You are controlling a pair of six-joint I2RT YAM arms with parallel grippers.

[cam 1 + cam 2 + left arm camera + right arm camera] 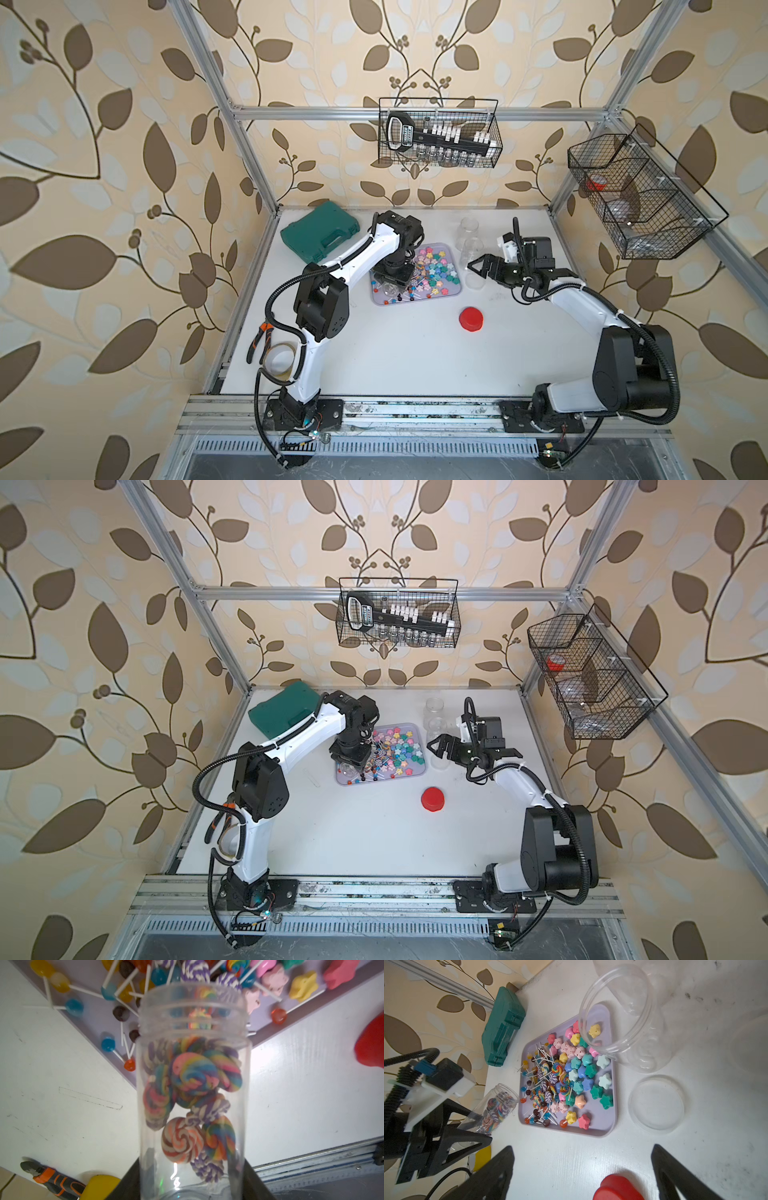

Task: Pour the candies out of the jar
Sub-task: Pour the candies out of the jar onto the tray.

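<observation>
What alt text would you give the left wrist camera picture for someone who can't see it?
A clear jar, gripped by the left tool, points its open mouth at a lilac tray, with swirl lollipops inside. Ball lollipops and flower-shaped sweets lie on the tray; a red lid sits at the picture's edge.

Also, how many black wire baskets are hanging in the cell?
2. One black wire basket hangs from the rear frame rail above the table. The second basket hangs on the right-hand side rail. No others show in any view.
</observation>
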